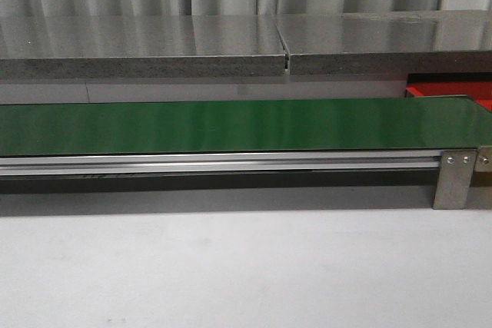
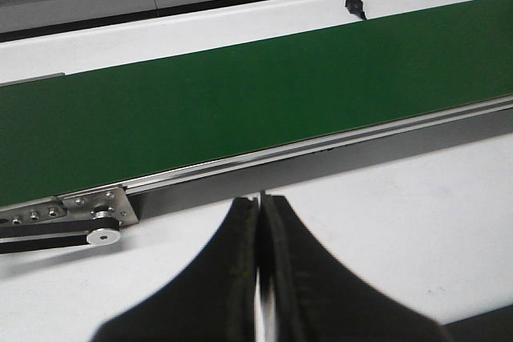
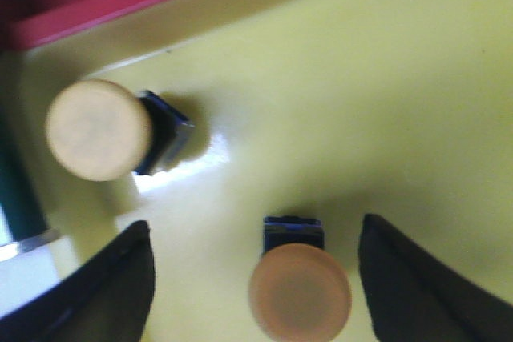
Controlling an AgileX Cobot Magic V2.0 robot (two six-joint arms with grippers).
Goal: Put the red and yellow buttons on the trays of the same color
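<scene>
Now right tool (image 3: 252, 278) spread around peach-capped button (image 3: 299, 290), yellow tray (image 3: 385, 102)

Smooth satin green belt (image 1: 231, 124), brushed metal rail (image 1: 215, 163), glossy yellow plastic tray (image 3: 361, 94), matt-capped buttons (image 3: 98, 129)

Red tray (image 1: 450, 88) is peeking out at the front view's right edge, mostly hidden behind the green belt (image 1: 231, 124). Right wrist view is blurring: two pale-capped buttons (image 3: 98, 129) (image 3: 299, 294) are looking soft, the lower one cut by the edge. Right tool's fingers (image 3: 112, 290) are running off-frame.
</scene>
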